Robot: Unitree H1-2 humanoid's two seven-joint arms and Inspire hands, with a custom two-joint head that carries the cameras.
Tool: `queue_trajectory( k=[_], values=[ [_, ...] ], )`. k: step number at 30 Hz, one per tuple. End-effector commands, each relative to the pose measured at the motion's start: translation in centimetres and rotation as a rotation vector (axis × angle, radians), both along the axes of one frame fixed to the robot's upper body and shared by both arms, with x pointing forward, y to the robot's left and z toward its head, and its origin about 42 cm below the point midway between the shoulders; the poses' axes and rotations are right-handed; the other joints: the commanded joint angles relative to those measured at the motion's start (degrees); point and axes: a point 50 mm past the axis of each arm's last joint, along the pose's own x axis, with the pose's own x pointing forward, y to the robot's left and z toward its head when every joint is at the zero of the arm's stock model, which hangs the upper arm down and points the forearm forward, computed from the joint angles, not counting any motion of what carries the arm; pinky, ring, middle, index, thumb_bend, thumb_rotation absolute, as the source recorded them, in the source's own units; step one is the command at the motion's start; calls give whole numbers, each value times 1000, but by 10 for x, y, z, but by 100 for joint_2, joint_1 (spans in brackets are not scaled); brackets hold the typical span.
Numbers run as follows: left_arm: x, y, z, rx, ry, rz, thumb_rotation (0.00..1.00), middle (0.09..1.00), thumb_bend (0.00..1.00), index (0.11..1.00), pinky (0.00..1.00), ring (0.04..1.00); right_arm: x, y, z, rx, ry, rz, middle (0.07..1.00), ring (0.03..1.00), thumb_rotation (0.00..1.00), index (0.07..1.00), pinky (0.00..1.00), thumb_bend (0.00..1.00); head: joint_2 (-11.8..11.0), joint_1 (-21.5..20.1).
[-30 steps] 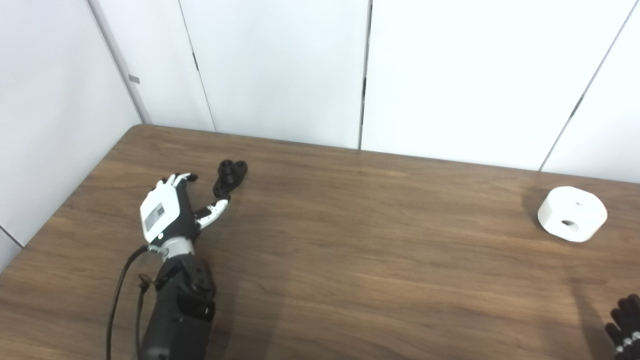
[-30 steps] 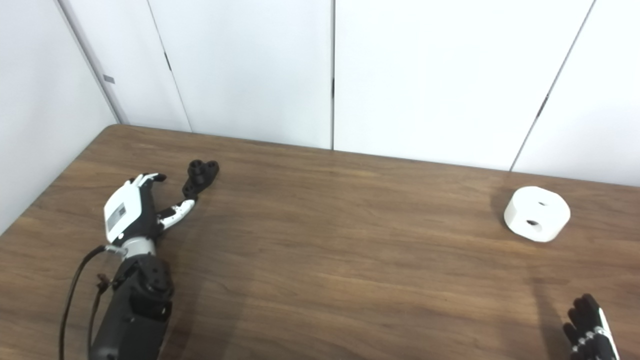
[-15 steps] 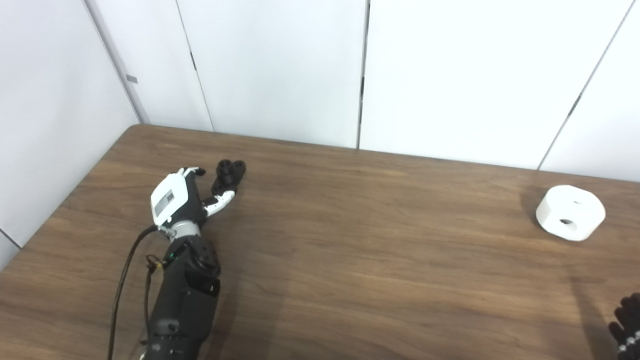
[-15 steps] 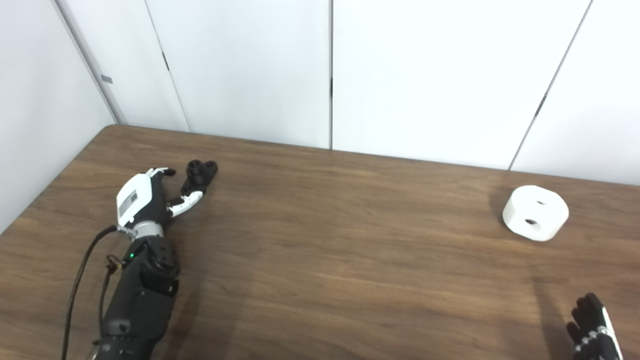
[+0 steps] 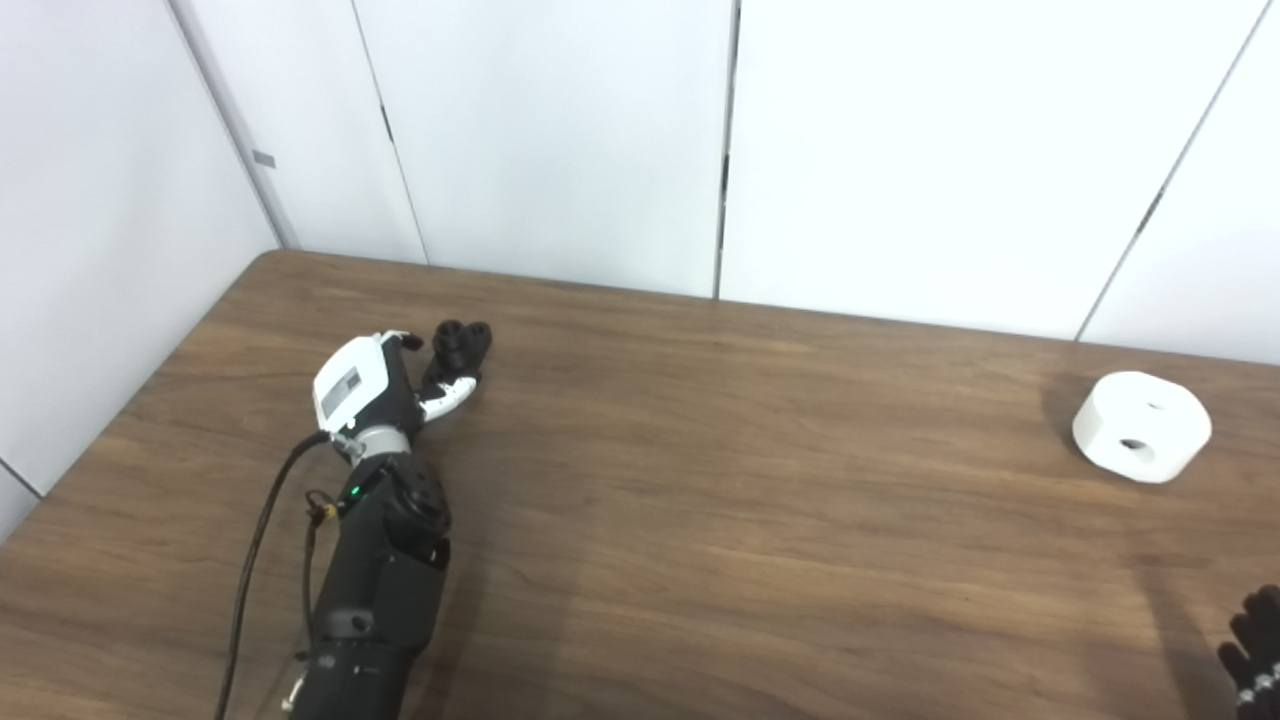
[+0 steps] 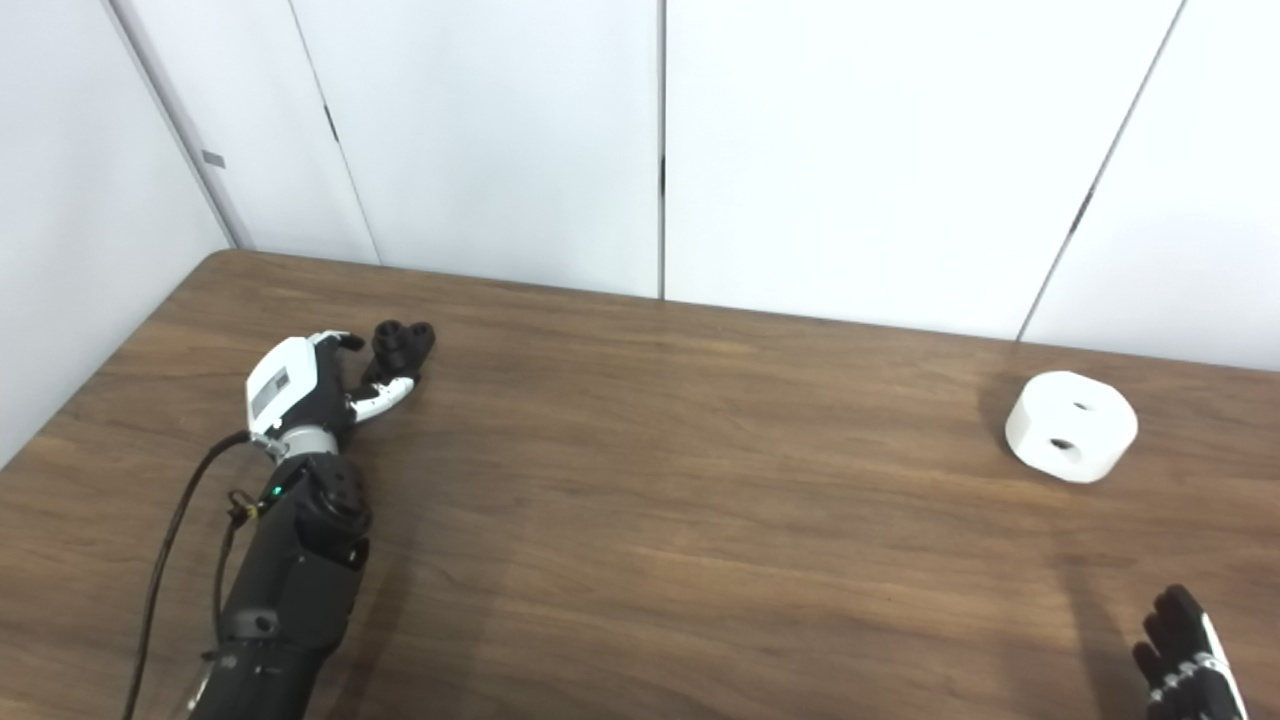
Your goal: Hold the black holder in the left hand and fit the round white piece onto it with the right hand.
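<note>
The black holder (image 5: pixel 455 350) lies on the brown table (image 5: pixel 720 480) at the far left, a small dark piece with rounded lobes. My left hand (image 5: pixel 375 388) is right at its near side, open, thumb stretched under the holder and fingers reaching beside it; nothing is gripped. The round white piece (image 5: pixel 1141 426), a thick disc with small holes, rests far to the right. My right hand (image 6: pixel 1190 660) shows only as dark fingertips at the bottom right corner, well short of the white piece.
White wall panels (image 5: pixel 720 150) rise directly behind the table's far edge and along its left side. The table's left edge (image 5: pixel 130 400) runs close to the left arm. A black cable (image 5: pixel 250 560) trails from the left wrist.
The left hand has slid forward and to the right, closing the gap until its thumb and fingers reach the holder. The right hand has stayed put at the corner.
</note>
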Motion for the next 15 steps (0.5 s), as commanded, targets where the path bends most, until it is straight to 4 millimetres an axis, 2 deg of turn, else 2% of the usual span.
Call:
queue_trajectory(
  k=[1,8,15],
  values=[
    [14,7,25,62,-60,1,366,905,763,751,952,958,-5,8,-17,38,62,-3,989,1000,973,957,1000,659,9,7],
    [15,10,20,116,-14,-4,355,910,772,748,967,967,-5,8,-15,41,69,-8,984,1000,978,961,1000,685,31,12],
    [13,13,18,150,20,-10,355,904,766,703,966,965,-5,7,-15,40,74,-6,985,1000,980,967,1000,693,35,-5]
  ],
)
